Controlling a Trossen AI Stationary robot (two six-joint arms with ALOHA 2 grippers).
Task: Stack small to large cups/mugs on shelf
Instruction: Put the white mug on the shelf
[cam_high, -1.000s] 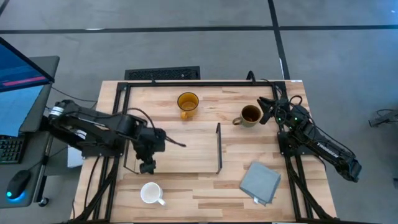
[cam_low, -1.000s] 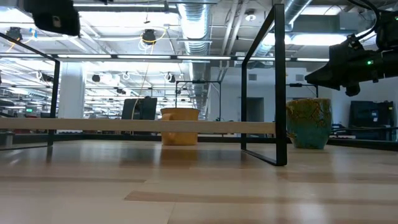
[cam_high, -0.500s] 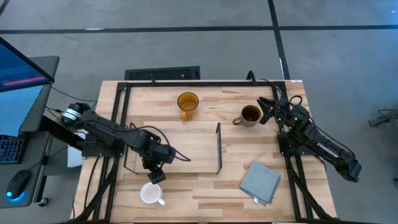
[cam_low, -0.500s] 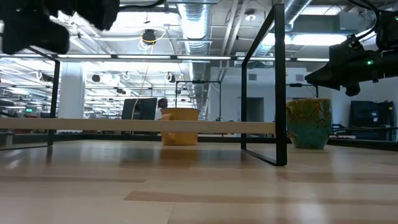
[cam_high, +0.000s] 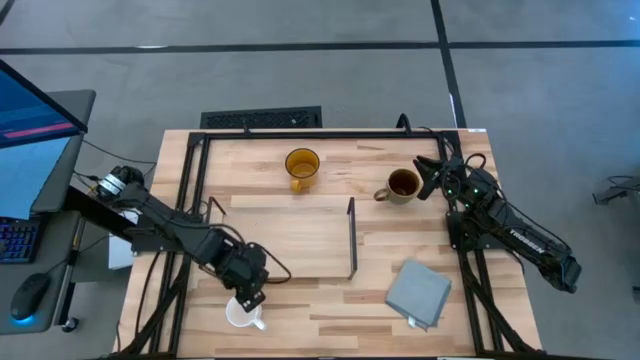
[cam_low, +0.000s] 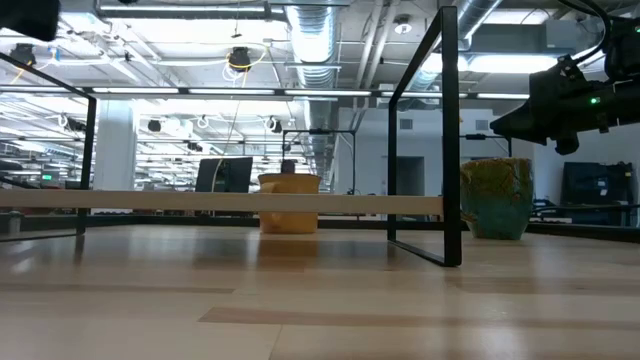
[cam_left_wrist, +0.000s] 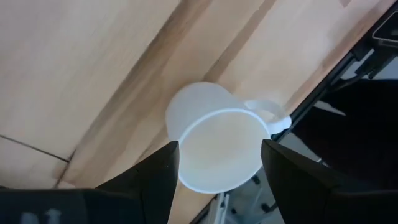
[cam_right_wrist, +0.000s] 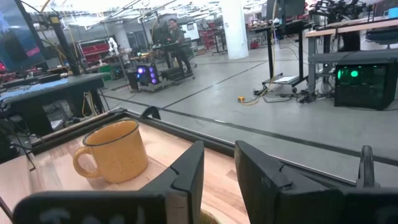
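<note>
Tabletop (cam_high: 330, 300): light wood, carries all items listed below

Shelf (cam_high: 290, 235): light board in a thin black wire frame, at mid-tabletop. Nothing stands on it. In the low view its raised board partly screens the yellow mug behind

Grey cloth (cam_high: 418, 291): folded, lies near the front right corner, well apart from every mug

Brown mug (cam_high: 400, 185): upright beyond the shelf's right end, dark inside, no visible contents. Right pincer (cam_high: 432, 178) hangs just beside it, fingers slightly spread, holding nothing

Yellow mug (cam_high: 301, 166): upright behind the shelf, handle toward the shelf, interior appears bare

White mug (cam_left_wrist: 217, 146): upright at the front edge, left of centre, empty. Left pincer (cam_high: 250, 296) hangs directly above it, fingers (cam_left_wrist: 155, 177) spread to either side of the rim, not gripping
</note>
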